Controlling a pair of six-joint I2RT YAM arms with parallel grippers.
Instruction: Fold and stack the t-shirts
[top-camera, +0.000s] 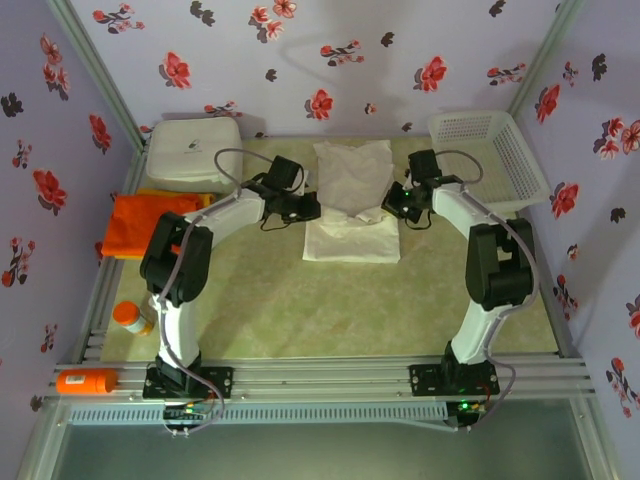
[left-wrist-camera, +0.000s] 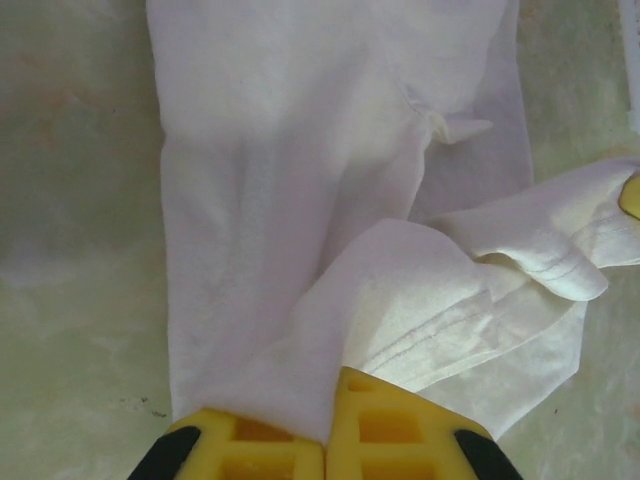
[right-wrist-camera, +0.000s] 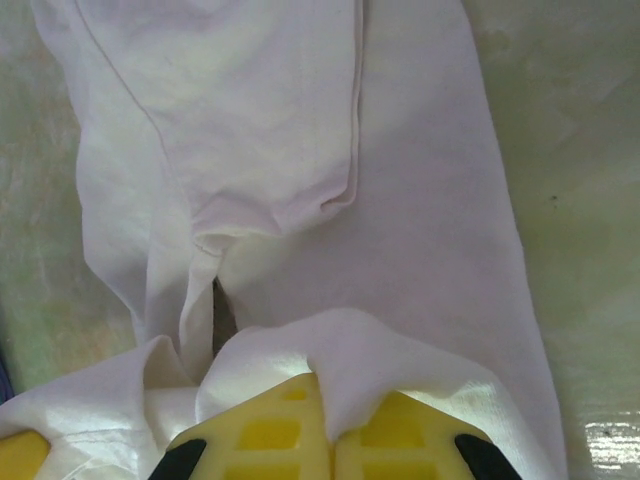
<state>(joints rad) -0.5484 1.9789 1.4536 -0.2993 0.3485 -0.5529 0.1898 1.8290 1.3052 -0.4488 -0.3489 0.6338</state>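
An off-white t-shirt (top-camera: 352, 200) lies in the middle of the table, its near part folded over into a wider band. My left gripper (top-camera: 308, 208) is at the shirt's left edge and my right gripper (top-camera: 393, 205) at its right edge. In the left wrist view the yellow jaws of the left gripper (left-wrist-camera: 330, 435) are shut on a fold of the shirt (left-wrist-camera: 300, 200). In the right wrist view the right gripper (right-wrist-camera: 325, 430) pinches a raised fold of the same shirt (right-wrist-camera: 400, 230). A bright orange shirt (top-camera: 140, 225) lies folded at the table's left edge.
A white rounded box (top-camera: 193, 152) stands at the back left, just behind the orange shirt. A white mesh basket (top-camera: 490, 155) sits at the back right. An orange-capped bottle (top-camera: 130, 317) and an orange object (top-camera: 88, 381) lie near the front left rail.
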